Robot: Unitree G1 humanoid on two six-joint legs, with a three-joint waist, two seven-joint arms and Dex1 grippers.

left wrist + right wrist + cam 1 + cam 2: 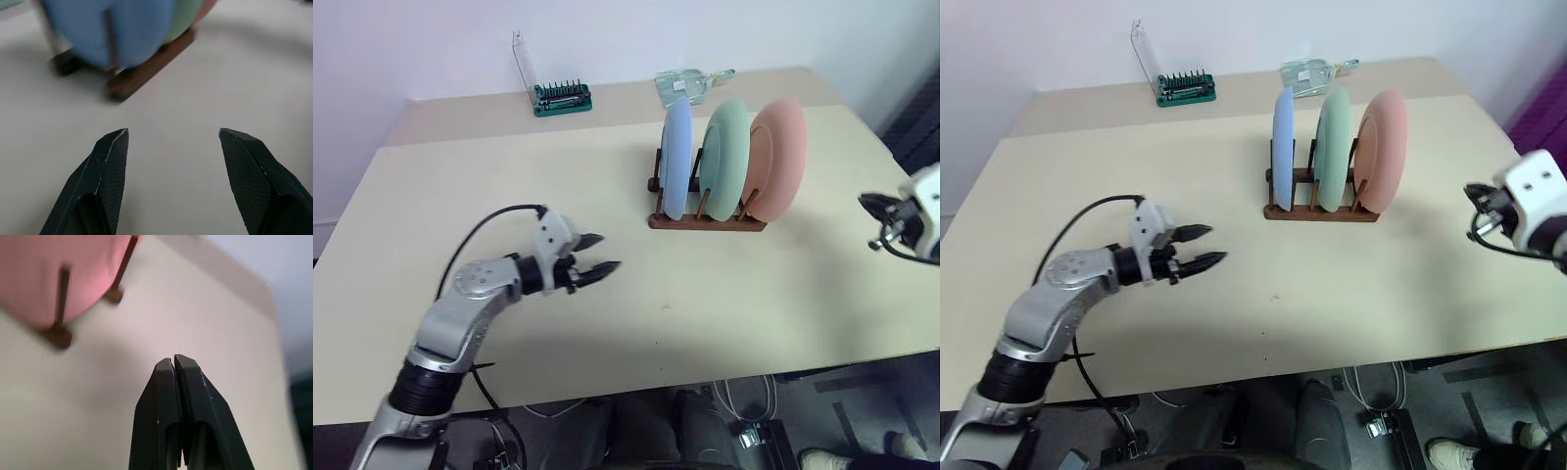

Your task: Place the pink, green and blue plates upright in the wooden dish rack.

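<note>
All three round matte plates stand upright in the small dark brown wooden dish rack [707, 221], far-centre on the beige counter [607, 313]. Order from robot's left to right: pale blue plate [675, 159], mint green plate [728, 159], salmon pink plate [779, 157]. Each sits between thin upright pegs, leaning slightly, edges down on the base rails.

Left pincer [595, 259]: fingers partly open, nothing between them, hovering over bare counter well apart from the rack, on its near-left side, pointing toward it. In the left wrist view both black fingertips [111, 161] frame empty counter, with the blue plate and a rack rail end beyond.

Right pincer [174, 363]: fingers pressed together, holding nothing, out near the counter's right edge, apart from the pink plate. Right wrist view shows the pink plate's lower part and two rack pegs ahead.

At the far edge: green screwdriver-bit holder with raised clear lid [560, 96], and a clear plastic item [690, 84] behind the rack.
</note>
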